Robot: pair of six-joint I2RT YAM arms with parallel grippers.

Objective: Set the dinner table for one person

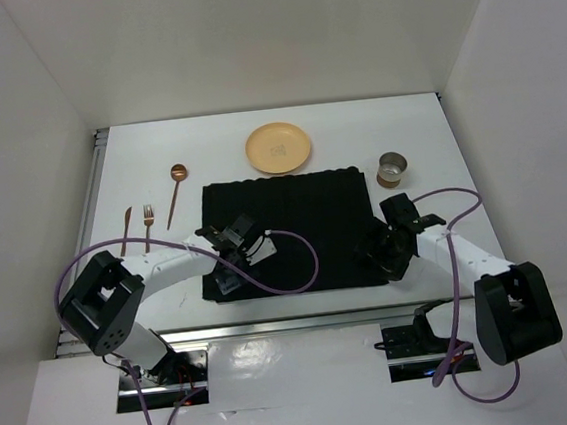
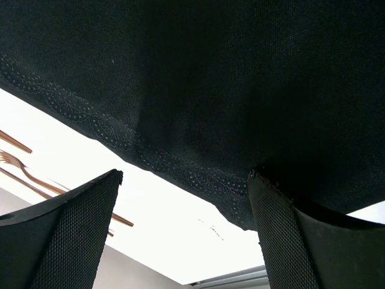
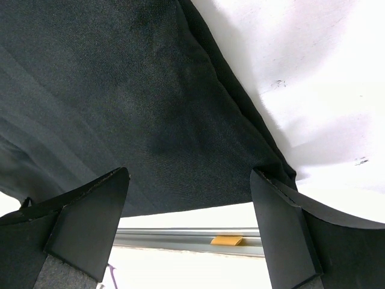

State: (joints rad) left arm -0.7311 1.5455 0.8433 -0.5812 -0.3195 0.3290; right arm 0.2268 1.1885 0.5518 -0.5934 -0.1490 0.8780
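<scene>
- The left gripper (image 2: 183, 174) is held low over the near left corner of the black placemat (image 1: 294, 221), its fingers spread wide with nothing clamped between them
- The right gripper (image 3: 189, 173) is held low over the near right corner of the placemat, likewise spread wide and gripping nothing
- The placemat is laid flat at the middle of the dinner table (image 1: 428, 148)
- A knife (image 1: 126, 231), a fork (image 1: 149, 225) and a spoon (image 1: 174, 195) are laid left of the placemat, apart from it
- A yellow plate (image 1: 278, 148) is set just beyond the placemat's far edge, and a metal cup (image 1: 393, 169) is seen by its far right corner
</scene>
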